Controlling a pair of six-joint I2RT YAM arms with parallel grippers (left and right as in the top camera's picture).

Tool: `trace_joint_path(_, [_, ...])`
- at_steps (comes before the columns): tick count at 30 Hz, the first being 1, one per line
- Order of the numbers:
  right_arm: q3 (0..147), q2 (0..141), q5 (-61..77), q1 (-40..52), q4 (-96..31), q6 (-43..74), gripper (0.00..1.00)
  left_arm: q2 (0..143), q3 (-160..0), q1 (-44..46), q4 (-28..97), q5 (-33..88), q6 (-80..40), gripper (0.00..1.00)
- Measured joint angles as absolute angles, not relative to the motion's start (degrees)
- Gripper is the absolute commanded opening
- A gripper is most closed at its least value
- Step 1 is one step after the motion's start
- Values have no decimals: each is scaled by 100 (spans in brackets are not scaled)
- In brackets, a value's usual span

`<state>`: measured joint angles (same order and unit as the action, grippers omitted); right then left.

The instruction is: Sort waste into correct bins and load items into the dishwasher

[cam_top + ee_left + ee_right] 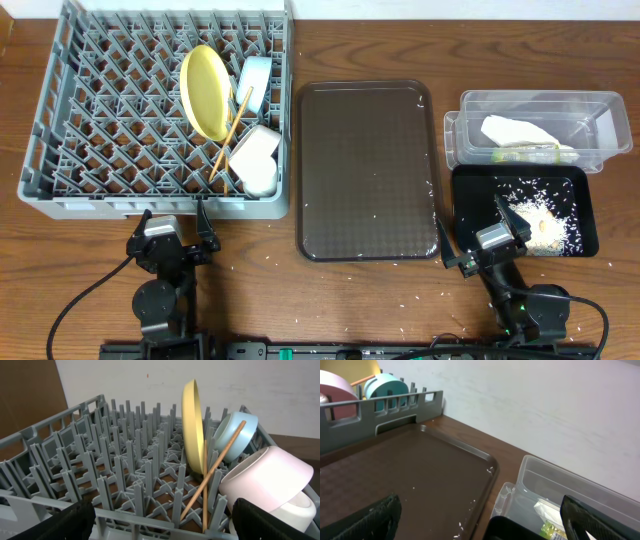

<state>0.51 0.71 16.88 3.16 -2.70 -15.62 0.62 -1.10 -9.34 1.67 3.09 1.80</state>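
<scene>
At the far left of the wooden table [330, 300], a large square grey plastic dish rack [60, 130] with upright pegs, loaded along its right side. Standing on edge among the pegs, a round yellow plate [205, 90]; just right of it, tipped on its side, a light blue bowl [257, 78]. Nearer the front, a pink bowl [255, 148] on its side, with a small white cup [262, 182] touching it on the near side. Leaning across between plate and bowls, two thin wooden chopsticks [230, 135], lower ends down among the pegs near the front wall. In the middle of the table, just beside the rack, a large dark brown rectangular serving tray [368, 170] with a few whitish specks along its edges. To the right, a clear rectangular plastic tub [612, 135] holding a crumpled white paper napkin [515, 130] and, by its near wall, a small green-yellow snack wrapper [530, 155]. Just in front of the tub, a shallow black rectangular tray [475, 195] strewn with loose whitish rice-like food scraps [545, 222], heaped toward the middle right; more grains scattered on the wood around. Left gripper [177, 222] raised before the rack's near wall, jaws spread wide, holding nothing. Right gripper [480, 238] at the black tray's near left corner, fingers [370, 520] likewise parted wide and empty, pointed toward the brown tray and the tub.
</scene>
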Motion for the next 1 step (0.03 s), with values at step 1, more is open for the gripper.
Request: trace_joint_path(1, [51, 71, 1691, 316, -272, -1562, 99, 62, -110, -934, 167, 309, 180, 88])
